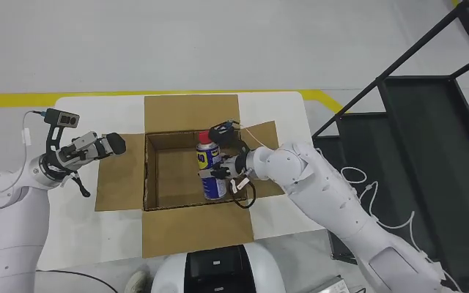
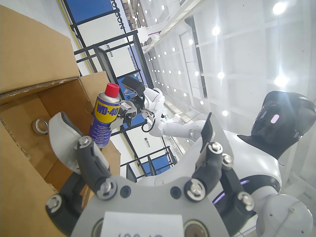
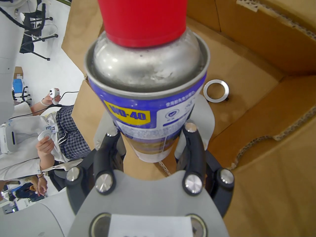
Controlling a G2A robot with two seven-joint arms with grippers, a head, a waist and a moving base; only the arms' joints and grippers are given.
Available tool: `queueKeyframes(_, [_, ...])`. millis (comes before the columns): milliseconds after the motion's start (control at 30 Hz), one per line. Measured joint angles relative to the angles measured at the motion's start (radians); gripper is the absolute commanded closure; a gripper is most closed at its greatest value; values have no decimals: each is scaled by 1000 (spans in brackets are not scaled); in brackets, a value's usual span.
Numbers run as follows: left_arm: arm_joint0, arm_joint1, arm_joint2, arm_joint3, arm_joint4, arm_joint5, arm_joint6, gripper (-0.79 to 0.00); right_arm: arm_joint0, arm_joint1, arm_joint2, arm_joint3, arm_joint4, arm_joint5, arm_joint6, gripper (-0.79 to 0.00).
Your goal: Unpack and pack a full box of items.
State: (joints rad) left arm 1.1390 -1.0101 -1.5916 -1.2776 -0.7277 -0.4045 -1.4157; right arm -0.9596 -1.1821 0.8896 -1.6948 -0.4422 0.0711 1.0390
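An open cardboard box (image 1: 160, 183) sits mid-table with its flaps spread. My right gripper (image 1: 226, 176) is shut on a blue and yellow spray can (image 1: 209, 167) with a red cap, held nearly level over the box's right side. The same spray can (image 3: 148, 92) fills the right wrist view between the fingers (image 3: 195, 136). A silver ring (image 3: 216, 90) lies on the box floor, and this ring (image 2: 40, 126) is also in the left wrist view. My left gripper (image 1: 116, 143) hovers open over the box's left flap, its fingers (image 2: 61, 134) spread with nothing between them.
A white table (image 1: 80, 234) carries the box. A black metal staircase (image 1: 418, 124) stands to the right. A yellow floor line (image 1: 73, 97) runs behind the table. A person's hands (image 3: 47, 146) with controllers show beyond the box.
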Motion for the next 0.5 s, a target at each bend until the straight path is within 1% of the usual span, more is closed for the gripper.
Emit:
queueKeyframes(67, [0, 0, 0, 0, 0, 0, 0, -785, 19, -5, -16, 13, 2, 7, 0, 0])
queueKeyframes(500, [0, 0, 0, 0, 0, 0, 0, -785, 18, -5, -15, 12, 1, 6, -1, 0])
